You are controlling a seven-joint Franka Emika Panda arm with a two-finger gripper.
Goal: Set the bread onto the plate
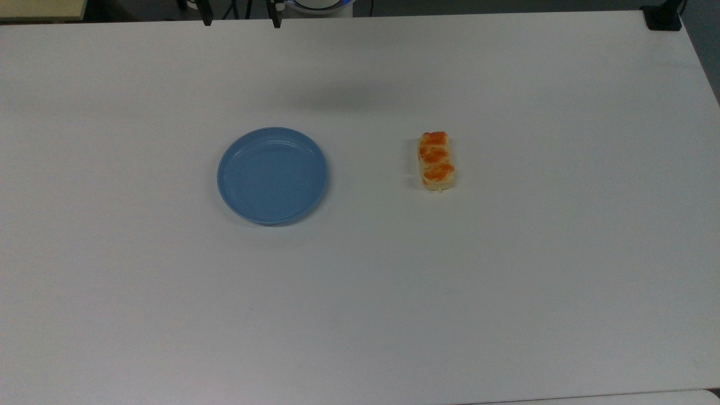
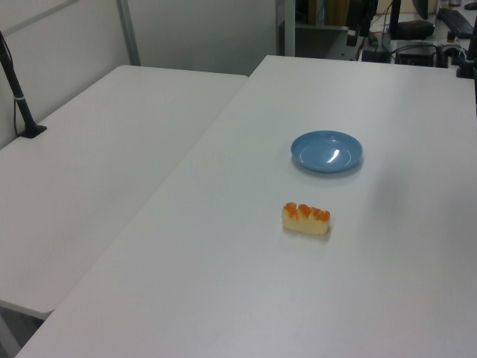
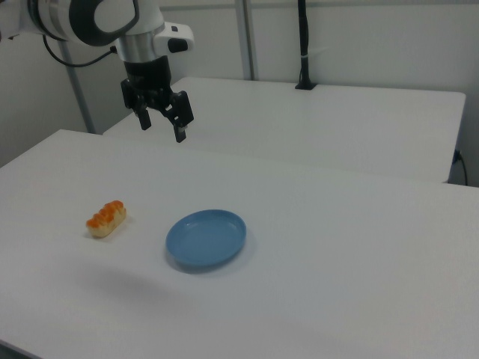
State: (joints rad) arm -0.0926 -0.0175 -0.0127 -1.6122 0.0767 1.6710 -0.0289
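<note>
The bread (image 1: 436,161) is a pale-yellow bar with three orange glazed patches, lying flat on the white table to the right of the plate in the top view. The blue round plate (image 1: 273,175) holds nothing and sits about one plate width from the bread. In the left view the bread (image 2: 306,218) lies nearer than the plate (image 2: 326,151). My gripper (image 3: 161,129) hangs open and holds nothing, high above the table behind the bread (image 3: 106,218) and the plate (image 3: 206,238). Its two fingertips show at the top view's upper edge as the gripper (image 1: 241,21).
A second white table (image 2: 97,149) adjoins this one on the left view's left. A black post (image 3: 303,45) stands on it. A black clamp (image 1: 664,17) sits at the top view's upper right table corner. Bare white table (image 1: 360,309) surrounds both objects.
</note>
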